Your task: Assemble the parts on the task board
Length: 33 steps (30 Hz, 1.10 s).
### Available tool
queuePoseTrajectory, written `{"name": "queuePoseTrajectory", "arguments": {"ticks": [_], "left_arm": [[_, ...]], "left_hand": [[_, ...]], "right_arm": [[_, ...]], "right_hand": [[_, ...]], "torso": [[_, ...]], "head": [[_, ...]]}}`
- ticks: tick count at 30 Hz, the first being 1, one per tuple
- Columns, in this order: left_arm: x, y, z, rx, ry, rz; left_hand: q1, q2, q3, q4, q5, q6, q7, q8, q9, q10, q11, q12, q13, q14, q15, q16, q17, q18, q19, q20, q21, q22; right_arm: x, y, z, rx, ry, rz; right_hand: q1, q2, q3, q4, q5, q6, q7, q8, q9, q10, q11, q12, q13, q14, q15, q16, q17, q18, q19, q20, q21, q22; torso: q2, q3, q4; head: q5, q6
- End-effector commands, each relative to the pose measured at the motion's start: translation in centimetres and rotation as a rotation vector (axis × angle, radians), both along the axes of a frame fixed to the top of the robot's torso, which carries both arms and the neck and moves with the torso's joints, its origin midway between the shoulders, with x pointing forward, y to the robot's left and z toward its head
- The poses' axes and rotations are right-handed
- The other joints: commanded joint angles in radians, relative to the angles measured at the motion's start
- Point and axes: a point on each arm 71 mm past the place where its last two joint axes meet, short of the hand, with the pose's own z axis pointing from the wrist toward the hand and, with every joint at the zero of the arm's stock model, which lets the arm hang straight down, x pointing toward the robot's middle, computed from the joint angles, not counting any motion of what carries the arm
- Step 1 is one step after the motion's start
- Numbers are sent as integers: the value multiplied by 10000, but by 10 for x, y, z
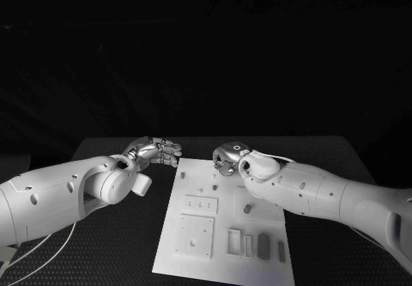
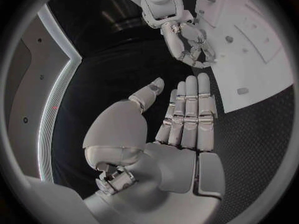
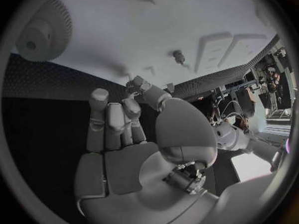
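near the board's far edge [image 1: 199,162], both robot hands [image 1: 230,158]

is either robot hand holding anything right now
No. The left robot hand is flat with straight fingers, holding nothing. The right robot hand is at the task board edge, nothing visible in it.

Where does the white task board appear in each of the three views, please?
Head view: the task board lies in the lower middle, between the two arms.
Left wrist view: the board is at the upper right of the circle, beyond the left hand.
Right wrist view: it spreads across the upper half.
Shared landmark: the right hand, at the board's far edge.
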Motion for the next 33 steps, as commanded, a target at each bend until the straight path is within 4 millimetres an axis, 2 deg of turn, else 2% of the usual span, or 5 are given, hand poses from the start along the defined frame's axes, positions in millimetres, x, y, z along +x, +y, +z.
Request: {"name": "queuePoseTrajectory", "arguments": {"ticks": [1,9,13,17,33], "left_arm": [[0,-3,2,-49,-77,-163],[0,-4,2,-47,-75,-176],[1,-4,2,-42,-77,-163],[1,-5,3,-49,-80,-189],[1,-4,3,-37,-77,-178]], "left_hand": [[-122,-11,-6,-40,49,32,29,-65,-17,89,7,-63,15,-8,29,-65,19,212,-9,-72,-60,13],[-121,-12,-5,-41,49,33,29,-67,-18,93,7,-69,17,-6,29,-71,26,211,-9,-73,-61,16],[-120,-13,-4,-42,49,34,29,-68,-19,95,7,-72,18,-5,29,-75,31,210,-9,-74,-62,17],[-119,-14,-3,-44,49,35,29,-68,-20,97,7,-74,19,-4,29,-79,35,210,-9,-74,-63,18],[-113,-19,-1,-48,49,38,29,-71,-23,105,5,-86,22,0,28,-93,52,208,-8,-76,-67,24]], "right_arm": [[0,2,-2,-243,95,80],[1,0,-7,-406,298,-34],[2,-1,-8,-366,323,-88],[2,-1,-8,-315,400,-110],[1,1,-7,-3,454,-120]], "right_hand": [[-15,-16,42,-6,5,904,210,18,9,-414,-107,14,-11,185,-145,48,-10,311,-12,-89,50,173],[-29,-23,44,-3,5,885,215,4,7,-409,-103,8,-24,167,-142,41,-60,311,-12,-91,48,171],[-74,-51,51,6,5,767,247,-75,-15,-395,-74,-4,-54,176,-121,42,-80,311,-11,-94,44,167],[-152,-150,52,25,4,597,306,-192,-52,-397,-20,-18,-89,163,-72,45,-140,311,-8,-91,40,163],[-277,-400,112,58,3,-137,583,-680,-275,-461,245,-7,-167,109,176,86,-305,311,10,-78,17,153]], "torso": [[-4,-12,-13],[-3,-12,7],[-10,-9,-11],[3,-4,-11],[3,-8,-32]], "head": [[30,11],[3,-23],[96,-44],[61,-28],[145,-61]]}}
